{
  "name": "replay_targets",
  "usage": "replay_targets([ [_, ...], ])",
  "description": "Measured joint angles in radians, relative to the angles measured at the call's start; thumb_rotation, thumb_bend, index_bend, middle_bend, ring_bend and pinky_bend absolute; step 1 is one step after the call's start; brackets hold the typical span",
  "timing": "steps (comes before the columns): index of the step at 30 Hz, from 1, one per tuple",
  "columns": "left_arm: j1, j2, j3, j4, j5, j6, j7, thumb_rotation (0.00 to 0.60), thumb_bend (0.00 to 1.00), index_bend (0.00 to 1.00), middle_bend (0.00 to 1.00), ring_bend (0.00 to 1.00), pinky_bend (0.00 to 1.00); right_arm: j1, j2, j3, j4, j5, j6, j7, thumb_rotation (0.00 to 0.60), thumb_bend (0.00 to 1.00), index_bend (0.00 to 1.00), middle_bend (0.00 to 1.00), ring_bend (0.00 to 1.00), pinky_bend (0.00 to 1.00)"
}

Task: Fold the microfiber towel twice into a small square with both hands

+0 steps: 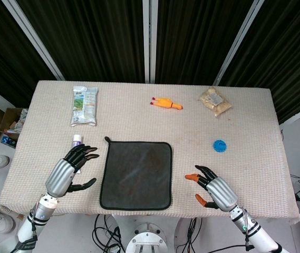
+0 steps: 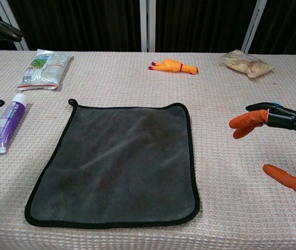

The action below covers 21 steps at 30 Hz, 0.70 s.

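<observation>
The microfiber towel [image 1: 136, 175] lies flat and unfolded on the table [image 1: 255, 126] in front of me, dark grey with a black hem, its small hanging loop [image 1: 107, 139] at the towel's 11 o'clock corner.

My left hand [image 1: 70, 171] sits at the towel's 9 o'clock side, just beside the hem but apart from it. Its silver back faces up, the black fingers [image 1: 86, 153] reach toward 1 o'clock and are fanned apart, and the thumb [image 1: 84, 184] sticks out toward the towel; it holds nothing. In the chest view only two dark fingertips of it show at the left edge.

My right hand [image 1: 213, 187] is at the towel's 3 o'clock, a little farther off the hem than the left. Its forearm comes in from 5 o'clock, the fingers point toward 10 o'clock, spread wide, with orange caps on two tips [image 2: 247, 120] and a clear gap down to the thumb [image 2: 283, 177]. Nothing is between them. Both hands hover above the table.

A purple-and-white tube [image 2: 4, 122] lies near my left hand. At the far side, from 11 to 1 o'clock, are a green-and-white snack packet [image 1: 84, 105], an orange rubber chicken [image 1: 165, 103] and a clear bag of beige pieces [image 1: 215, 101]. A blue round lid [image 1: 220, 145] lies at 12 o'clock from my right hand.
</observation>
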Motion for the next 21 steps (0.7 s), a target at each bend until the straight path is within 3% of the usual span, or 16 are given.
replay_targets([
  [13, 0.01, 0.018, 0.02, -0.007, 0.0, 0.005, 0.01, 0.6, 0.21, 0.24, 0.17, 0.15, 0.13, -0.009, 0.018, -0.018, -0.001, -0.009, 0.043, 0.003, 0.6, 0.37, 0.22, 0.25, 0.03, 0.11],
  [21, 0.024, 0.011, 0.059, 0.07, -0.046, -0.057, 0.007, 0.6, 0.21, 0.29, 0.18, 0.17, 0.14, -0.023, 0.061, -0.013, -0.009, -0.029, 0.13, 0.017, 0.6, 0.37, 0.26, 0.25, 0.03, 0.13],
])
